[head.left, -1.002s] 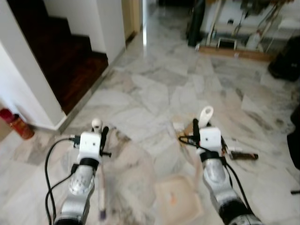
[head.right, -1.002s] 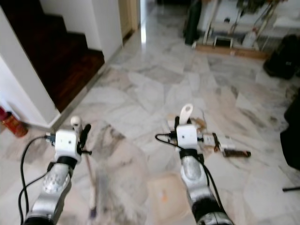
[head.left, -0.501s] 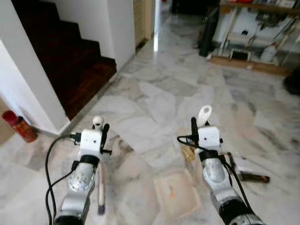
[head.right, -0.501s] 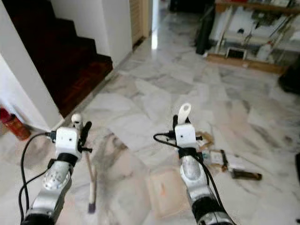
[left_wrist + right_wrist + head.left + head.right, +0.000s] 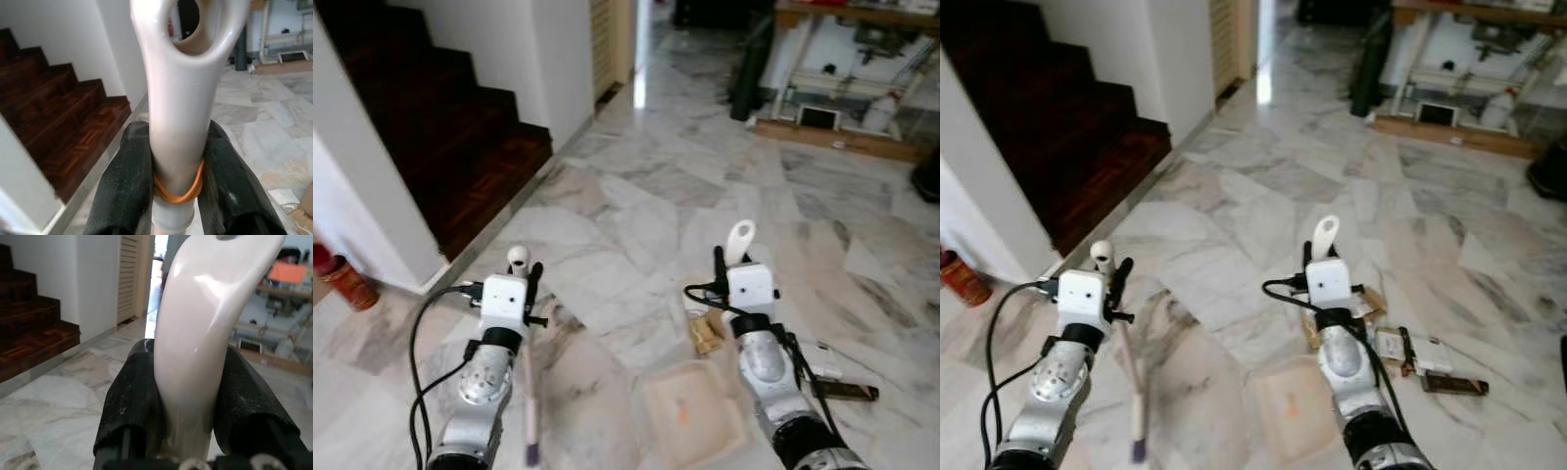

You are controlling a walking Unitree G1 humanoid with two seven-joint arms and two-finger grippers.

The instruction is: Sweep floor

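My left gripper is shut on the white broom handle, which has a hanging hole at its top and an orange rubber band between the fingers. The broom stick runs down toward the marble floor beside my left arm. My right gripper is shut on the cream dustpan handle. The dustpan hangs low in front of me, by my right arm. Scraps of cardboard and paper litter lie on the floor just beyond the dustpan, with a dark flat object to their right.
A dark wooden staircase rises at the left behind a white wall, with a red can at its foot. At the back right stand a shelf unit and a black bag. Open marble floor lies ahead.
The whole view has shifted as the camera moved; the litter now lies closer to the dustpan. Both grippers keep the same hold on their handles.
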